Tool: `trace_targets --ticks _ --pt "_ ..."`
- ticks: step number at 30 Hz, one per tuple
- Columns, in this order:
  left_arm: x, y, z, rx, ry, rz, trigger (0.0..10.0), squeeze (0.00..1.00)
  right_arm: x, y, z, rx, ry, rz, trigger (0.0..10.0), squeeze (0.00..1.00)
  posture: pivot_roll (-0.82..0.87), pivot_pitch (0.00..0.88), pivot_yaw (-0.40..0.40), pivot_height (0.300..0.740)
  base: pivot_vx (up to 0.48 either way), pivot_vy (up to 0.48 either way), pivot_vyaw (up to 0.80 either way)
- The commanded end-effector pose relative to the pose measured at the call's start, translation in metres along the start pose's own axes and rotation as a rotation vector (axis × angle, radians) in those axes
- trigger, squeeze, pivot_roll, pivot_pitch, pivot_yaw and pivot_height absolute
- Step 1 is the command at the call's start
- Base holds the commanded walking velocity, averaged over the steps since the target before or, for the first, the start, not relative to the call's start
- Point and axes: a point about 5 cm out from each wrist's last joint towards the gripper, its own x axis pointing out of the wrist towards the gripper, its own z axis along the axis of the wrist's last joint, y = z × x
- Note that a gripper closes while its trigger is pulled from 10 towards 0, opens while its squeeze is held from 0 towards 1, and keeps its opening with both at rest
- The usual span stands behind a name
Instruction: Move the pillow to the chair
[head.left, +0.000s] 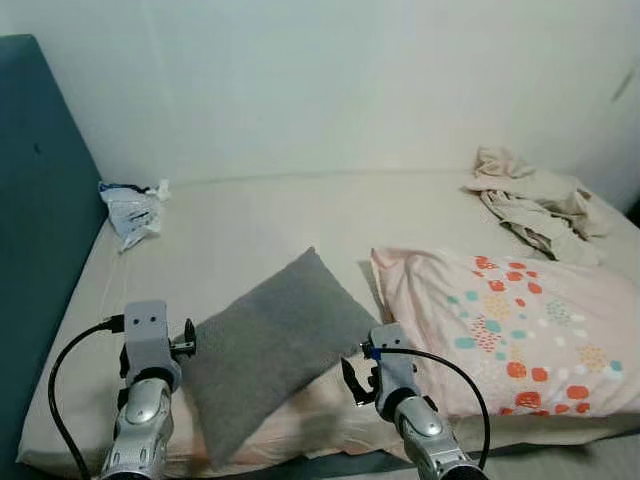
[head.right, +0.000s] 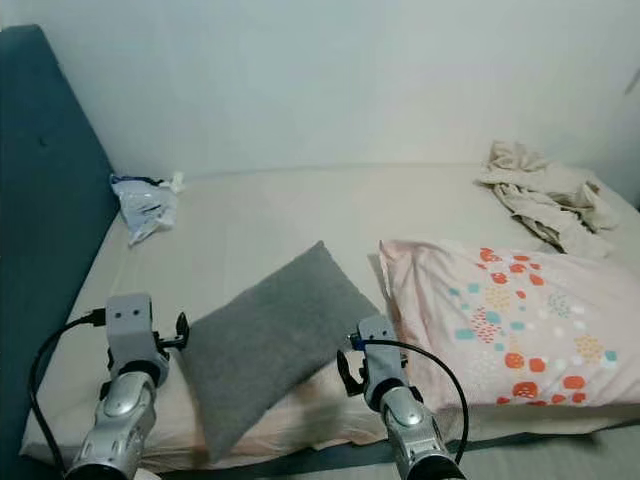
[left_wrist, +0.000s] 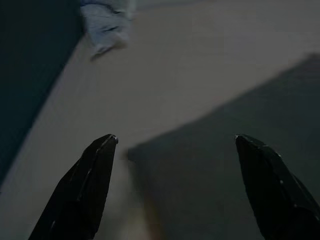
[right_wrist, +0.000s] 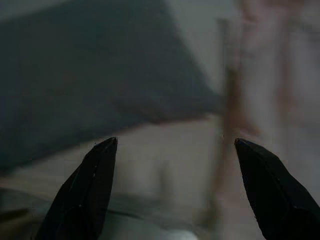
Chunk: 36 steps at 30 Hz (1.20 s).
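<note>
We judged the grey pillow (head.left: 275, 345) light, soft and floppy, likely to sag and slide out of a shallow pinch, so we meant to bite deep into its two side corners, one with each pincer. It lay on the bed (head.left: 260, 215) near the front edge, tilted like a diamond, just beside the patterned pillow (head.left: 520, 335) and well apart from the crumpled cloth (head.left: 535, 200). Our left gripper (left_wrist: 175, 142) was held spread wide just off the grey pillow's left corner. Our right gripper (right_wrist: 175, 142) was also spread wide, near the grey pillow's right corner, between it and the patterned pillow. Neither gripped anything.
</note>
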Motion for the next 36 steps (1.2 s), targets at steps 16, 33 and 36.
trace_targets --ticks 16,33,36 --pt "0.004 -0.002 0.003 0.035 -0.002 -0.002 10.0 0.00 0.001 0.000 0.000 0.009 0.001 -0.006 10.0 0.00 0.03 0.057 -0.015 0.740 0.000 0.000 0.00" --pt "0.005 -0.007 0.004 0.040 -0.007 -0.015 10.0 0.00 0.002 0.000 0.008 -0.050 -0.043 0.015 10.0 0.00 0.03 0.054 -0.018 0.740 0.000 0.000 0.28" --pt "0.004 -0.007 0.004 0.037 -0.008 -0.011 10.0 0.00 0.003 0.002 0.010 -0.046 -0.045 0.017 10.0 0.00 0.03 0.053 -0.020 0.740 0.000 0.000 0.80"
